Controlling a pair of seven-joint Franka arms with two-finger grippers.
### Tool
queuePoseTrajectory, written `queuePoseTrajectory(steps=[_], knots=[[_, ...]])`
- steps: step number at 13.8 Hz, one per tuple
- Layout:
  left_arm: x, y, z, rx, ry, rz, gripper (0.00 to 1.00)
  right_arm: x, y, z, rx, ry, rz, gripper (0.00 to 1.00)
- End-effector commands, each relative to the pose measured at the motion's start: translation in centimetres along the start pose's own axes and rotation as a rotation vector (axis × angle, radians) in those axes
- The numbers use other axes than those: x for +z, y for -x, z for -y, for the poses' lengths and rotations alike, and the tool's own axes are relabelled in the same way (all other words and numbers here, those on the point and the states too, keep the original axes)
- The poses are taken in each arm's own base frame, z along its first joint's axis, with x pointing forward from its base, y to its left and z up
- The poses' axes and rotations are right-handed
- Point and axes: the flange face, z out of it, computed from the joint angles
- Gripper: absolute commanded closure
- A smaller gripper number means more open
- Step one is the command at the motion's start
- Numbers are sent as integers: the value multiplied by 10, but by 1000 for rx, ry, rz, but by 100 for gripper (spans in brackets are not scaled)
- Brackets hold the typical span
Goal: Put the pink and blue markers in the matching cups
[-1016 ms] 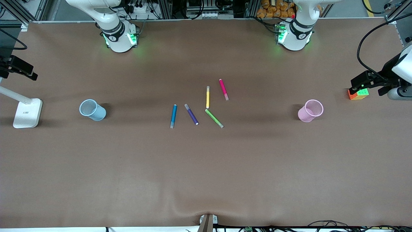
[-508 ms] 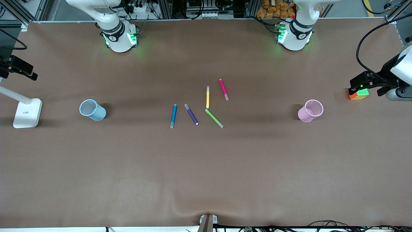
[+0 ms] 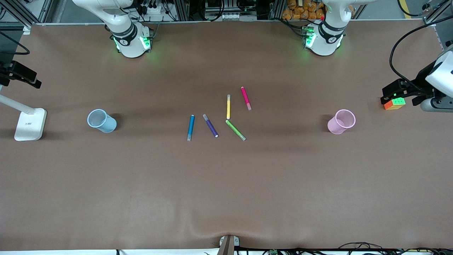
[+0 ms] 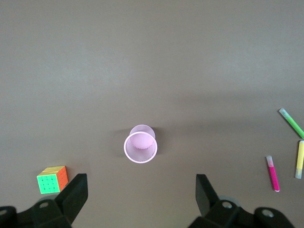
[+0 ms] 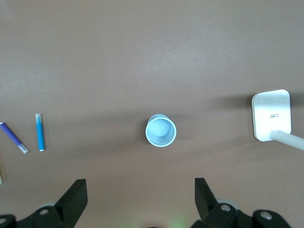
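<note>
A brown table (image 3: 226,184) fills the room, the two Franka arms based along one edge. A white lamp base (image 3: 30,124) stands at the right arm's end, with the light blue cup (image 3: 102,120) upright near it; the pink cup (image 3: 341,121) stands upright toward the left arm's end, near a colour cube (image 3: 394,103). The left gripper (image 4: 141,197) hangs high over the pink cup, its fingers spread wide and empty; the right gripper (image 5: 141,197) hangs high over the blue cup, likewise wide apart and empty. Between the cups five pens lie loose on the table: the pink marker (image 3: 246,98) farthest from the front camera, a yellow pen (image 3: 228,106) beside it, then a green pen (image 3: 235,130), a purple pen (image 3: 210,125), and the blue marker (image 3: 191,127) on the blue cup's side.
</note>
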Motion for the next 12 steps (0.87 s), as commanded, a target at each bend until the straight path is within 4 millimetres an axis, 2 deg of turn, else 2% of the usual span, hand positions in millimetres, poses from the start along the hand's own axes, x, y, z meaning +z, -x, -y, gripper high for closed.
queuePoseTrajectory(steps=[1,2,4,8,9,12], knots=[[3,0,0,17,-3,25,0,-4,-2,1,-2,17,0,0],[4,0,0,17,-4,30,0,-4,-2,1,-2,17,0,0],[25,-8,-3,25,-3,77,0,-4,-2,1,-2,17,0,0],[28,-8,-4,15,-4,88,0,-4,-2,1,-2,17,0,0],[29,-6,-8,22,-5,103,0,-4,-2,1,-2,17,0,0],[38,-3,-41,40,-11,138,0,-4,-2,1,-2,17,0,0]])
